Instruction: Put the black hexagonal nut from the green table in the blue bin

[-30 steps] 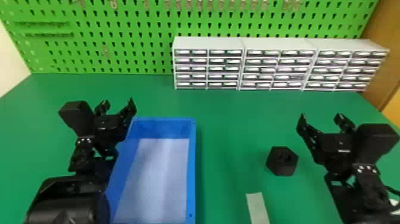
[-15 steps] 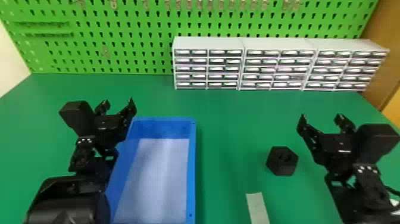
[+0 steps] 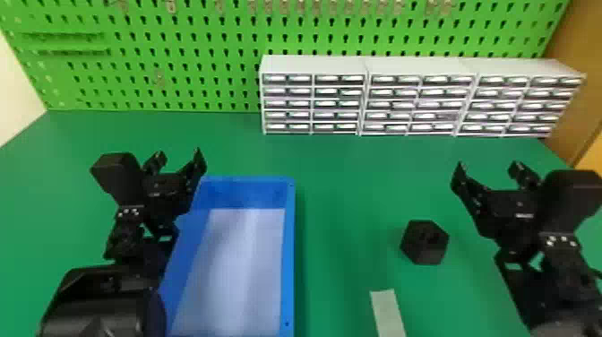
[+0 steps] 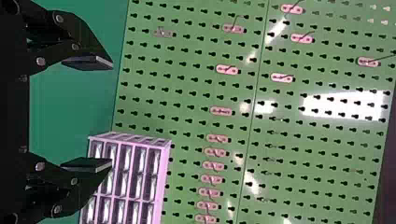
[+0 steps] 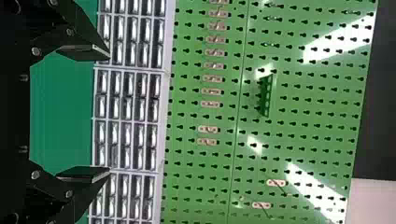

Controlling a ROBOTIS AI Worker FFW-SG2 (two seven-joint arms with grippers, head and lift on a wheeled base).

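In the head view, the black hexagonal nut (image 3: 424, 242) lies on the green table (image 3: 340, 215), right of the blue bin (image 3: 290, 251). The bin's pale floor holds nothing. My right gripper (image 3: 489, 172) is above the table, to the right of the nut and a bit farther back, apart from it. By the bin's far left corner is my left gripper (image 3: 178, 160). Both have spread fingers, with nothing between them, as the left gripper (image 4: 112, 114) in the left wrist view and the right gripper (image 5: 109, 113) in the right wrist view also show.
White drawer cabinets (image 3: 365, 96) stand along the back right of the table, against a green pegboard (image 3: 179, 58). A pale strip (image 3: 388, 313) lies on the table between the bin and the right arm, near the front edge of the head view.
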